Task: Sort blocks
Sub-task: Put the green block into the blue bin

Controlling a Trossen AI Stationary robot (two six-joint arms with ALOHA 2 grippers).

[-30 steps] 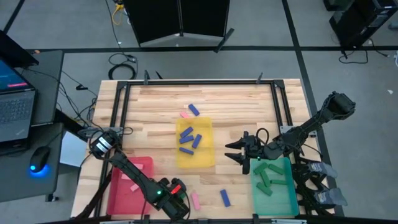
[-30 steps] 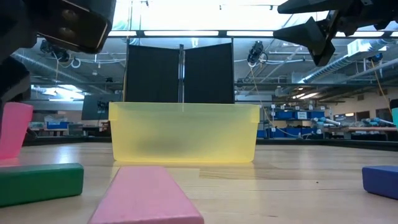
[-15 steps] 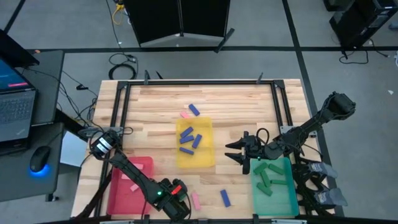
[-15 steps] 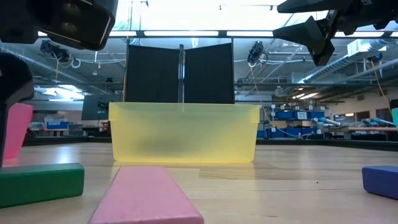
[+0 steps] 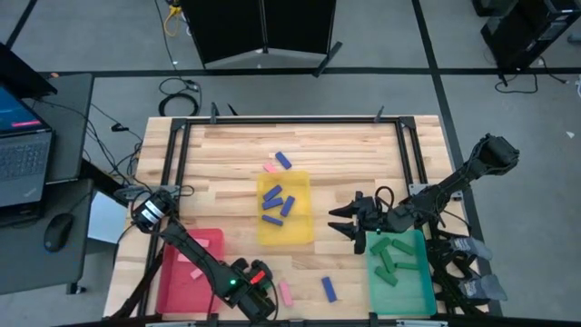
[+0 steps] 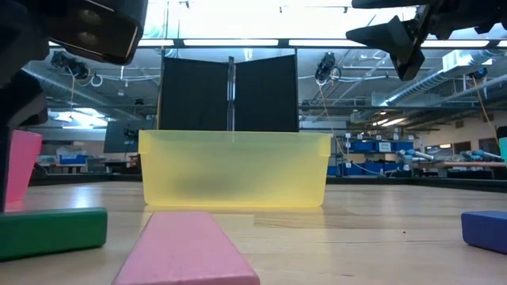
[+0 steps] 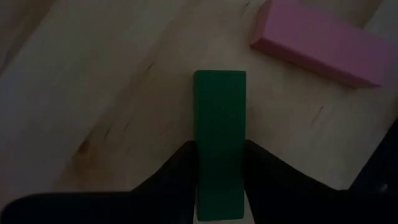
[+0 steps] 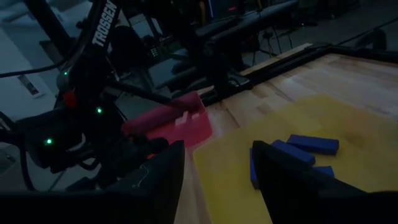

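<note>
A green block (image 7: pixel 219 106) lies flat on the wood near the table's front edge, with a pink block (image 7: pixel 317 40) beside it. My left gripper (image 7: pixel 221 149) stands over it at the front left (image 5: pixel 257 292), shut on it. The low view shows the green block (image 6: pixel 51 232), the pink block (image 6: pixel 190 253) and a blue block (image 6: pixel 485 229) on the table. My right gripper (image 5: pixel 340 225) hangs open and holds nothing between the yellow tray (image 5: pixel 265 238) and the teal tray (image 5: pixel 408 292). My left gripper pinches the green block's two long sides (image 7: pixel 204 163) between its two fingers, near one end of the block. The fingers come steeply from above and stand on either side of its width. The block lies flat on the table.
The red tray (image 5: pixel 186 277) holds pink blocks. In the yellow tray are blue blocks (image 5: pixel 275 202), in the teal tray green blocks (image 5: pixel 390 259). A pink block (image 5: pixel 270 167) and a blue block (image 5: pixel 283 160) lie beyond the yellow tray, and another blue block (image 5: pixel 329 289) lies near the front edge.
In the low view a dark part of my left arm has come further down in front of the red tray at the picture's left edge. The green block has stayed on the table.
</note>
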